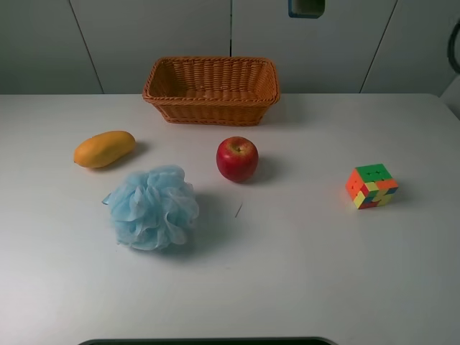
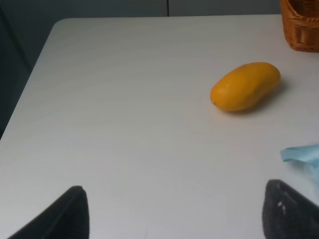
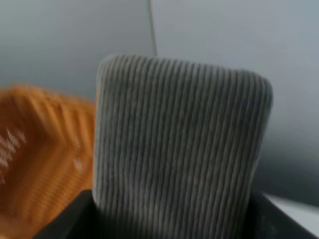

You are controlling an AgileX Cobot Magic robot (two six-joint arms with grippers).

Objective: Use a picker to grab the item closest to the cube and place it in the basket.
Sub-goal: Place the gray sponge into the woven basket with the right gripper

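**Block in right pincer, basket just behind; neither arm in overhead view**

Exterior high: white surface [image 1: 309,266]. Wicker basket [image 1: 212,109] at the far middle, nothing visible in it. Red apple [image 1: 237,159] just in front of the basket. Mango [image 1: 104,149] to the left. Blue mesh bath pouf [image 1: 152,207] in front of the mango, left of the apple. Puzzle cube [image 1: 371,185] alone at the right, well apart from the rest. No arm or pincer shows in this view, but the grey block's end does, at the top edge.

Left wrist: left pincer [image 2: 174,219] has its two dark fingers [image 2: 65,216] spread wide with nothing between them, over bare surface. Beyond it lie the mango [image 2: 245,85], a corner of the basket [image 2: 301,27] and a scrap of the pouf [image 2: 304,154].

Right wrist: this view shows the grey ribbed block [image 3: 182,144]. It has rounded corners, stands upright and fills most of the frame. Right pincer [image 3: 172,219] is clamped on its lower end, with dark parts flanking both bottom corners. Basket [image 3: 40,164] is blurred, beside and behind the block; the grey wall lies beyond.
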